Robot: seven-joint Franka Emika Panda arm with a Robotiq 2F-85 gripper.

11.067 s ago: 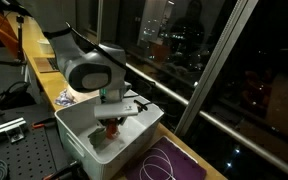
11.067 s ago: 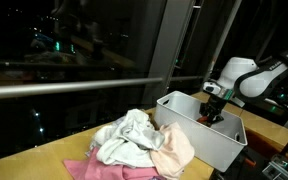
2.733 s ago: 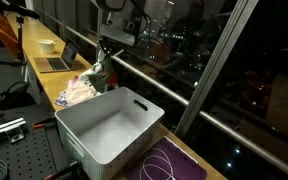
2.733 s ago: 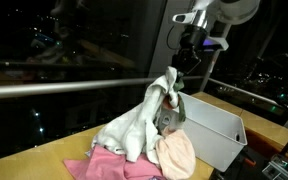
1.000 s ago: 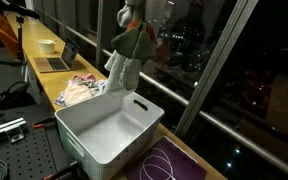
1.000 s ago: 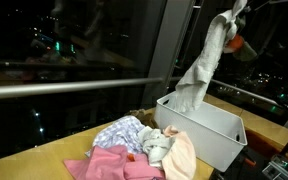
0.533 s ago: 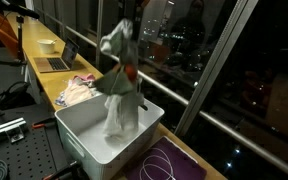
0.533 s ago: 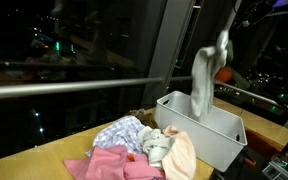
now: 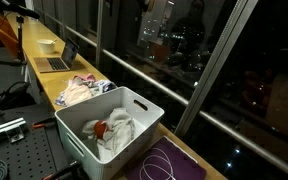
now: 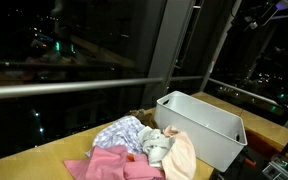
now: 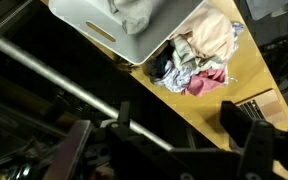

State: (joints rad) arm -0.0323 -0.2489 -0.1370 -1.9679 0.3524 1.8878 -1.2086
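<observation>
Dark windows (image 9: 184,40) behind the counter (image 9: 46,80). I just released: gripper (image 11: 162,140) fingers spread wide, holding nothing, and the white cloth (image 9: 119,128) that hung over the bin (image 9: 84,150) now lies inside it. Clothes pile (image 9: 81,90) sits at the bin's 10 o'clock.

Nothing legible anywhere. No lettering, label, brand or number to make out on the white bin (image 9: 76,140), on the heap of clothes (image 9: 82,90) just beyond it, or on the laptop (image 9: 59,60) farther along the counter. All too small and too dim to read.
</observation>
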